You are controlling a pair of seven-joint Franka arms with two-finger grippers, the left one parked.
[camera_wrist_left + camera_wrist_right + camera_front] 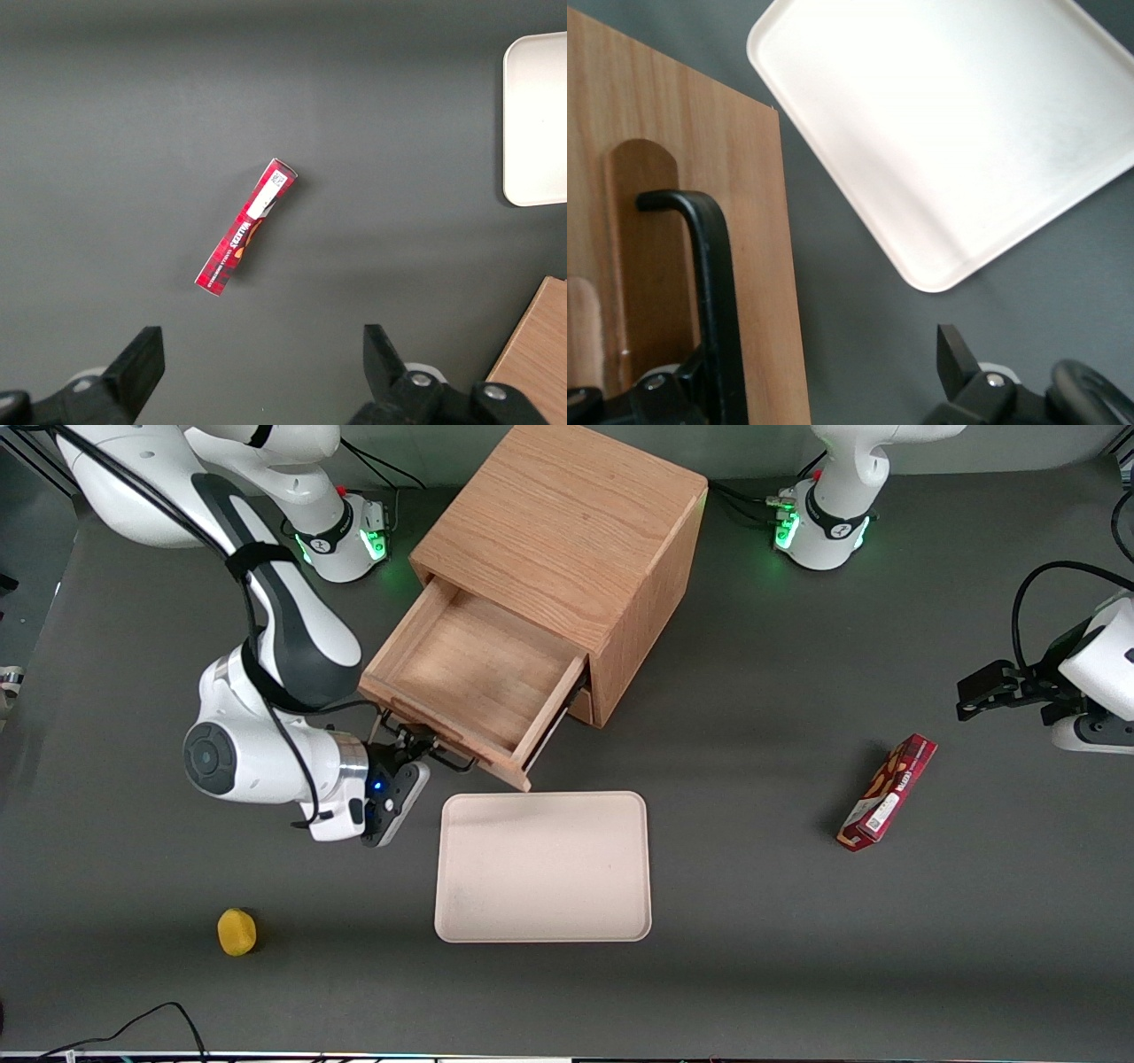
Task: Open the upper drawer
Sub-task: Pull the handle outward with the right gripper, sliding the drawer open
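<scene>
Upper drawer (478, 669) of the wooden cabinet (567, 531) stands pulled well out, its shallow oak box bare inside and its front panel angled toward the front camera and toward the working arm's end of the tabletop (753, 797). Along that front panel runs the black handle (713, 292), a wire bar bent at its end into the wood.

The gripper (416, 748) sits right at the drawer front, nearer the front camera than the drawer. In the right wrist view its fingers stand wide apart: one finger (682, 390) lies against the handle bar and the drawer front, while the other finger (957, 359) hangs over bare tabletop, clear of the wood. Nothing is clamped between them.

A cream tray (543, 866) lies flat on the tabletop just in front of the drawer, nearer the front camera, close to the drawer's corner without touching it. A small yellow object (236, 932) rests nearer the front camera again, toward the working arm's end. A red snack box (888, 792) lies toward the parked arm's end, well apart from the tray and cabinet.
</scene>
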